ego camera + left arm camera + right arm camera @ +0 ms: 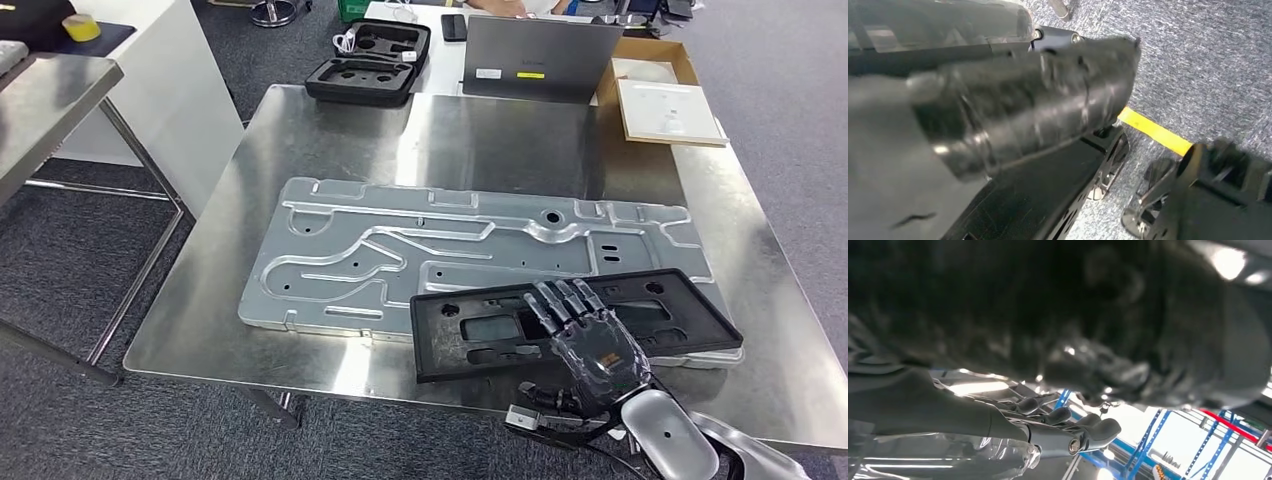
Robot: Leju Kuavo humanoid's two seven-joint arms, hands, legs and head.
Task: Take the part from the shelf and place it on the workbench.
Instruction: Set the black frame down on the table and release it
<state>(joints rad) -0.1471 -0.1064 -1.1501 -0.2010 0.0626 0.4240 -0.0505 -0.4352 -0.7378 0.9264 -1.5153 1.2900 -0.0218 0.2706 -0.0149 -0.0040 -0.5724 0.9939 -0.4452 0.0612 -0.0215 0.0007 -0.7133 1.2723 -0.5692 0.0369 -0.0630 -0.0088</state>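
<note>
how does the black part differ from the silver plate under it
The black part is a dark matte frame with cut-out windows; the silver plate is shiny metal with raised ribs and small holes. The part is smaller and lies skewed on the plate's near right corner, under the right hand; the plate rests directly on the workbench. Both are flat and roughly rectangular.

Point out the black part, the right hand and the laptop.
black part (690, 300): head view, on its bare far right frame.
right hand (590, 345): head view, back of the hand.
laptop (540, 55): head view, middle of its grey lid.
</note>
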